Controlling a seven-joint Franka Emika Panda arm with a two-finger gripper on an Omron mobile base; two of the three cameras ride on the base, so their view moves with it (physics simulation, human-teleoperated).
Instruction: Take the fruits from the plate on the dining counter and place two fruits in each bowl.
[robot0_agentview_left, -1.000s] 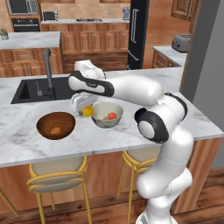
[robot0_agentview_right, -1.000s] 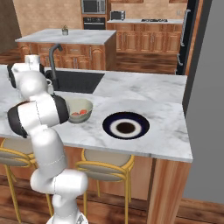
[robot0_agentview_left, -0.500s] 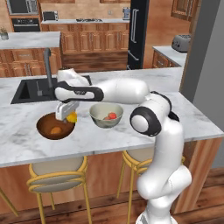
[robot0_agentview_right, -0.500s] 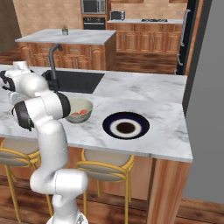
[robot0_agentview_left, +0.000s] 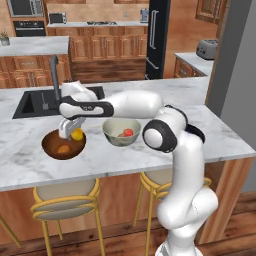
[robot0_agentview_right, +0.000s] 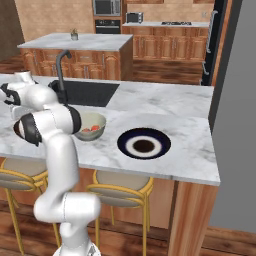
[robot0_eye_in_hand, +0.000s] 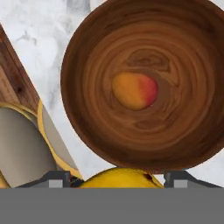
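Stretching across the picture, the marbled table carries everything I am working with. My arm reaches out over it to my left, above the dark wooden bowl; the cream bowl stands just beside that one, toward my base, and the navy plate lies farther along the table on the other side of the cream bowl, bare of fruit with its pale ring and dark centre showing.

My tool hangs over the near-right part of the wooden bowl's rim, clenched on the yellow fruit, which sits between the fingertips. In the hand view the yellow fruit shows as a low rounded hump at the bottom edge, its longer side lying across from one fingertip to the other.

Inside the wooden bowl lies the orange fruit, resting at the centre of the floor, slightly oval, its long axis running sideways in the hand view, red-blushed at one end.

Two reddish fruits lie together in the cream bowl.
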